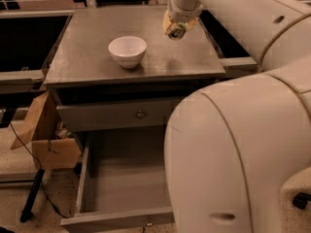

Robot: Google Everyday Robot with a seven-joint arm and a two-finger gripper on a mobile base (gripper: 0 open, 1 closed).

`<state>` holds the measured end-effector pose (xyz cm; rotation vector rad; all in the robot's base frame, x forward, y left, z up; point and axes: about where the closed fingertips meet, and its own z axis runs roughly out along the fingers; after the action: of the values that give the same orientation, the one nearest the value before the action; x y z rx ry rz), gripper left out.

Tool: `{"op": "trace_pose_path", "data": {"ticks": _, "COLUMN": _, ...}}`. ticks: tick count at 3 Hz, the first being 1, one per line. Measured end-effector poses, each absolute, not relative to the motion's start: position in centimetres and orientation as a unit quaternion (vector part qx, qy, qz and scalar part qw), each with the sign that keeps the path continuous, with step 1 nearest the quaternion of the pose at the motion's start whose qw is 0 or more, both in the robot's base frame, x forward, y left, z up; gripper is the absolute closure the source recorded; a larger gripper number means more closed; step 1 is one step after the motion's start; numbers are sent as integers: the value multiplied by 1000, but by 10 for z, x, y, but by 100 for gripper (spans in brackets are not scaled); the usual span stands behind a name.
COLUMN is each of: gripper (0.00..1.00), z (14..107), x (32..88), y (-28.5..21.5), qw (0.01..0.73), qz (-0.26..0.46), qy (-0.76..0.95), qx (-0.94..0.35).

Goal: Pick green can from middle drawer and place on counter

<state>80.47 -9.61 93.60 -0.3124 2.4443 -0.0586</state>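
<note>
My gripper [176, 29] hangs over the back right part of the counter [160, 62], to the right of the white bowl. It is shut on the green can [175, 31], whose silver top and a bit of green side show between the yellowish fingers; the can is held above the counter surface. The middle drawer [116, 178] stands pulled open below, its grey floor bare, with its knob [148, 222] at the front edge. My arm's bulky white body hides the drawer's right side.
A white bowl [127, 50] sits on the counter's left centre. A closed drawer front with a knob [140, 114] lies above the open drawer. A cardboard box [46, 142] and a black cable are at the cabinet's left. Dark bins flank the cabinet.
</note>
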Motion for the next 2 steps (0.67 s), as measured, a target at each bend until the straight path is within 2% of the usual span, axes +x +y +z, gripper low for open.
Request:
{"op": "trace_pose_path", "data": {"ticks": 1, "gripper": 100, "z": 911, "x": 832, "y": -109, "qw": 320, "qz": -20, "qy": 943, "qx": -89}}
{"op": "trace_pose_path", "data": {"ticks": 2, "gripper": 84, "z": 874, "x": 844, "y": -116, "qw": 280, "qz": -12, "qy": 956, "qx": -91}}
